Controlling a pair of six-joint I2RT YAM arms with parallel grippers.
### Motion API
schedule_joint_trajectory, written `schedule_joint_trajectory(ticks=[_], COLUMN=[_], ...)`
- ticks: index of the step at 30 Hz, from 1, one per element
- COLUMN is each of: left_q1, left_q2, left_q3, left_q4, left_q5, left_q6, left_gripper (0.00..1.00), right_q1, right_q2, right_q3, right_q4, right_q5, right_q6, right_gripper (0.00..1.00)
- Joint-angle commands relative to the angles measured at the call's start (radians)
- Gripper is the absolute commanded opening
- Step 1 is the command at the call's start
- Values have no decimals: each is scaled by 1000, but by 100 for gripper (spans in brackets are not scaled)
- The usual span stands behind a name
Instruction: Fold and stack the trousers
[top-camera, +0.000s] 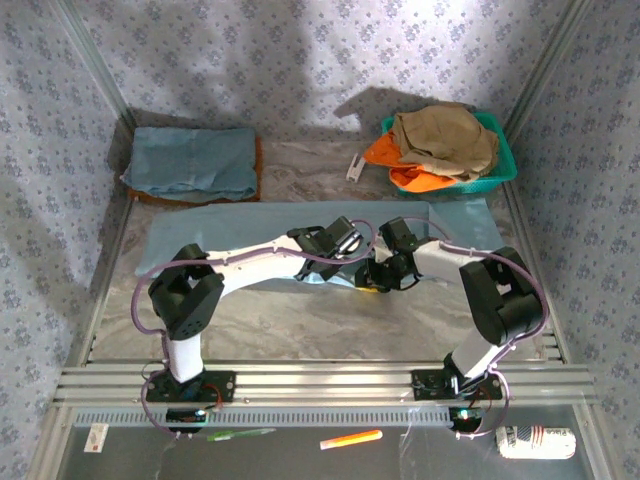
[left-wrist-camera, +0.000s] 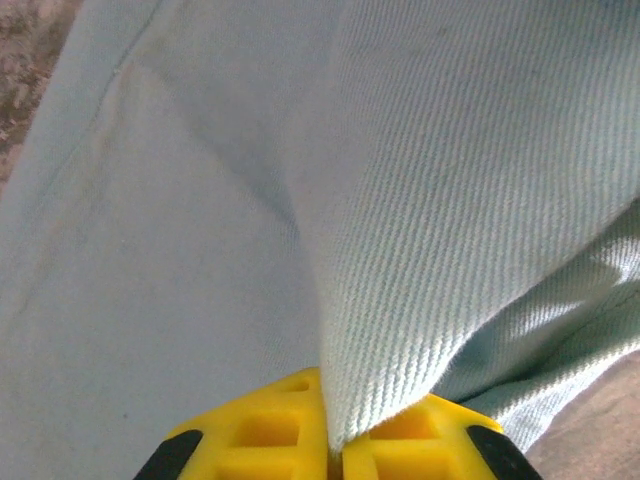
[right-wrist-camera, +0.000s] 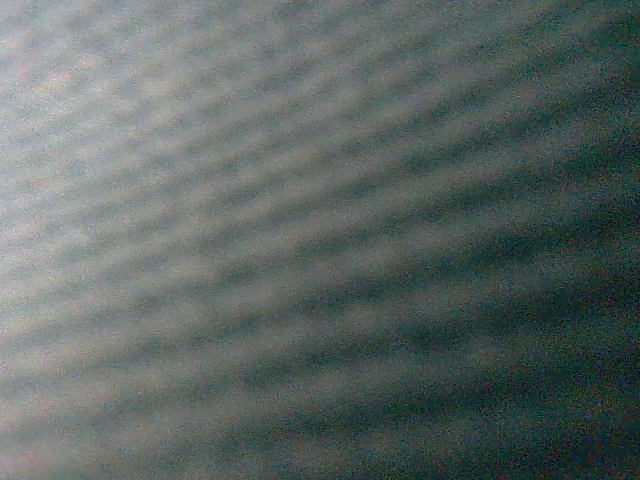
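Yellow fingers (left-wrist-camera: 250, 440) of my left claw (left-wrist-camera: 333, 445) are pressed together, pinching a raised ridge of the trousers (left-wrist-camera: 450, 200). Right claw (top-camera: 380, 278): cloth up against lens, can't tell if spread or gripping. Risk: thin cloth slips out of pinch if I pull fast; uneven lift btwn claws skews fold. Trousers pale grey-blue, fine twill, spread left-right across mid table (top-camera: 300, 320).

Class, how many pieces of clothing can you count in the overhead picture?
5: pale grey-blue trousers spread mid-table; a folded blue garment on a rust-brown one back left; a tan-khaki garment and a bright orange garment in the green plastic basket, which may hide more.
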Motion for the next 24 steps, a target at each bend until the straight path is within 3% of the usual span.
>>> schedule_joint_trajectory(ticks=[1, 7, 13, 15, 16, 19, 24], left_q1=[5, -3, -40, -60, -68, -98, -101], left_q2=[-27, -60, -92, -95, -96, -115, -311], left_q3=[-39, -188, -309, -332, -337, -325, -304], left_q4=[-5, 48, 74, 74, 75, 34, -51], left_q5=[45, 91, 108, 117, 137, 167, 133], left_q6=[-64, -162, -245, -274, -285, -304, -292], left_gripper=[6, 2, 4, 17, 31, 51, 65], right_q1=[3, -48, -166, -212, -235, -320, -468], right_q2=[-16, -72, -201, -257, -291, -376, -459], right_q3=[-47, -62, -52, -39, -28, 17, 52], right_q4=[-44, -90, -168, -210, -243, -338, -403], right_q5=[-14, -3, 0, -2, 7, 70, 203], right_q6=[-33, -23, 18, 18, 18, 22, 47], right_gripper=[27, 27, 29, 33, 34, 38, 45])
